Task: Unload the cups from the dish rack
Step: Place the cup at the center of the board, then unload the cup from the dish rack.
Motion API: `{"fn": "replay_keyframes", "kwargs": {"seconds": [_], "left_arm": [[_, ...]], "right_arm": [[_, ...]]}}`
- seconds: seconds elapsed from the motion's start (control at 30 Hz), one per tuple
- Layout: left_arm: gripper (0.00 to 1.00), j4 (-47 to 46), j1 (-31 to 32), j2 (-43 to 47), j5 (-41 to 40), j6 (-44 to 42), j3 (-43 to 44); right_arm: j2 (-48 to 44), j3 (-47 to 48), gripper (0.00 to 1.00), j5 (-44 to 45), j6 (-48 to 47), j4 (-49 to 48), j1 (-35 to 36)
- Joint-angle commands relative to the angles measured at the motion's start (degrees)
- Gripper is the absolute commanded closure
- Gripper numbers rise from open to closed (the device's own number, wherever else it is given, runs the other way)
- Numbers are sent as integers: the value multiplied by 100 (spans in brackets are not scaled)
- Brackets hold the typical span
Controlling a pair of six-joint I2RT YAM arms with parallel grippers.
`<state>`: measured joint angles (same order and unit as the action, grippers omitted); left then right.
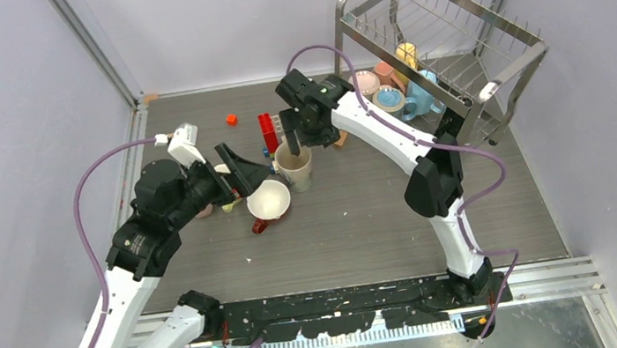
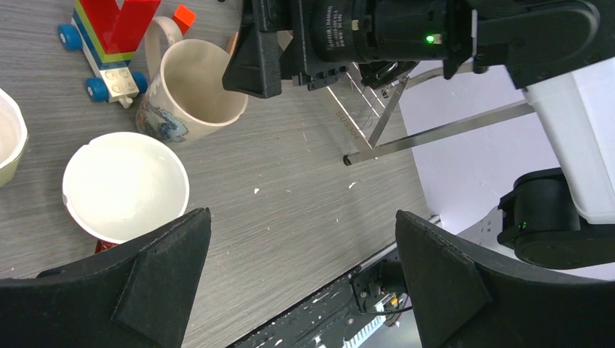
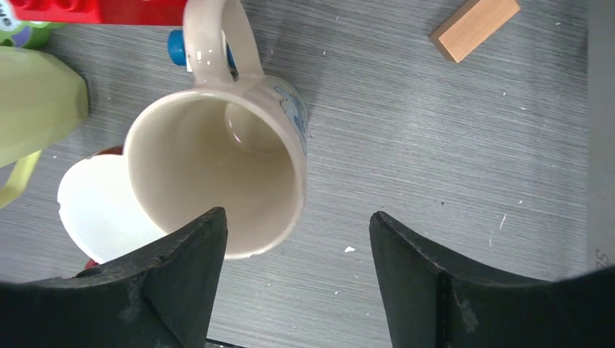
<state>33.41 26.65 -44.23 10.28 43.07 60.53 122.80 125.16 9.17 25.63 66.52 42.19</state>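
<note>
Fingers (image 3: 181, 275) of the right gripper (image 3: 296, 217) stand apart, one over the mouth of the beige mug (image 3: 210, 167) and one outside its wall, with clear daylight on both sides of the rim. No squeeze on it! The mug stands upright on the table (image 1: 364, 220), handle toward the red toy blocks (image 1: 268, 132).

From above, the right arm rises from its base, bends at the elbow and reaches left and forward, wrist tipped steeply down over that mug (image 1: 296, 171). The left arm sweeps up from the near-left corner and folds inward. The left gripper (image 2: 302, 215) is spread wide over bare tabletop, nothing between its fingers (image 2: 145, 290).

Just beside it lies a white-lined mug (image 2: 123, 185) with a red outside, its mouth facing up toward the camera. A pale green mug (image 3: 36, 101) is cut off at the picture's edge. The dish rack (image 1: 465, 35) sits at the far right corner, and several cups (image 1: 397, 92) are clustered in it: pink, blue, yellow. Wire and the right forearm cover parts of them, so no sure count.

There's a blue print on the beige mug, too curved away to read. A wooden block (image 3: 475, 27) lies well apart from it, and a small orange block (image 1: 231, 120) sits farther back.
</note>
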Motion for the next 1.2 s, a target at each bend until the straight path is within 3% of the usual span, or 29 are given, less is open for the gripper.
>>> {"fn": "replay_keyframes", "kwargs": {"seconds": [0.0,0.1,0.13,0.17,0.2,0.43,0.73,1.17], "left_arm": [[0,-314,6,23,144,-35,70],[0,-347,6,46,183,-57,62],[0,-378,6,55,203,-69,63],[0,-402,6,55,229,-93,64],[0,-416,6,56,255,-115,76],[0,-647,6,27,386,-149,56],[0,-724,152,-256,232,-260,51],[0,-1696,1961,-1923,-1369,-541,362]], "right_arm": [[-673,361,22,196,-14,111,123],[-869,519,19,212,4,166,170],[-941,574,15,216,3,168,193],[-1015,639,3,229,12,175,226],[-1080,716,1,240,19,195,261],[-1577,1397,0,346,30,355,418],[-2719,1217,0,459,187,-59,456],[-4918,-241,0,783,147,-1113,464]]}}
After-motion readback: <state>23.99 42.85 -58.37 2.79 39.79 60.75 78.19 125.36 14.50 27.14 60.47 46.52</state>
